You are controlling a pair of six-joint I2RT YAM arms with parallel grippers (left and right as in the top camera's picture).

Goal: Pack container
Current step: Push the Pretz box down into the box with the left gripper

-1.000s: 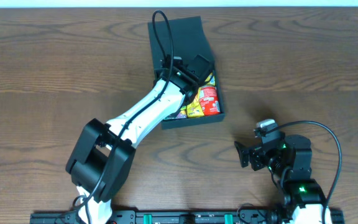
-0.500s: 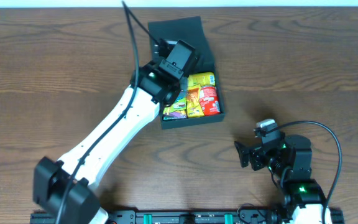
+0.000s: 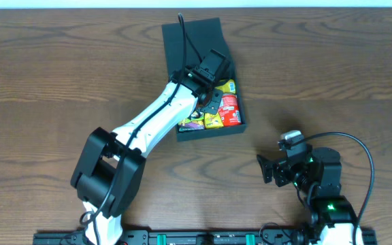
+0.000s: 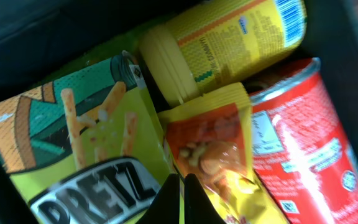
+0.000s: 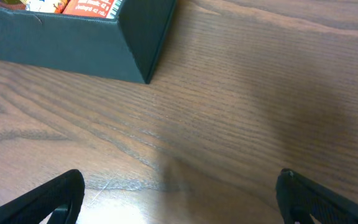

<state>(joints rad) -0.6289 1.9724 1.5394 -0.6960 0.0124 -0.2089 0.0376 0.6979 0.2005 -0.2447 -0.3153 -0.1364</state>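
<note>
Container [image 3: 213, 132] toward the far middle of the wooden table [image 3: 60, 82] in the overhead view, dark and square, lid flap [image 3: 196, 37] thrown back on the far side, bright snack packs [image 3: 213, 120] filling the open body. Reaching into it from the near left, the left arm [image 3: 148, 126], with the left gripper [image 3: 207, 102] down over the packs just beside a red can [image 3: 229, 109]; too small from up here to read how the jaws stand. Well apart at the near right, the right gripper [image 3: 265, 170], spread wide above bare wood with nothing held. From the left wrist, a close look inside the container [image 4: 36, 31], dark walls along the top and right edges. Lying side by side within: a green and yellow Pretz box [image 4: 86, 155] on the left, a yellow canister [image 4: 229, 37] with a ribbed cap along the top, an orange pouch [image 4: 216, 149] in the middle, the red can [image 4: 303, 143] on the right. Left gripper [image 4: 183, 186] pinched fully shut at the bottom edge, tips pressed together with nothing seen between them, poised at the seam between Pretz box and orange pouch; cannot tell whether touching either. From the right wrist, only a near corner of the container [image 5: 104, 43] at upper left, standing on the table [image 5: 241, 93]. Right gripper [image 5: 179, 180] low in the frame, fingers far apart at both lower corners, empty, clear of the container.
</note>
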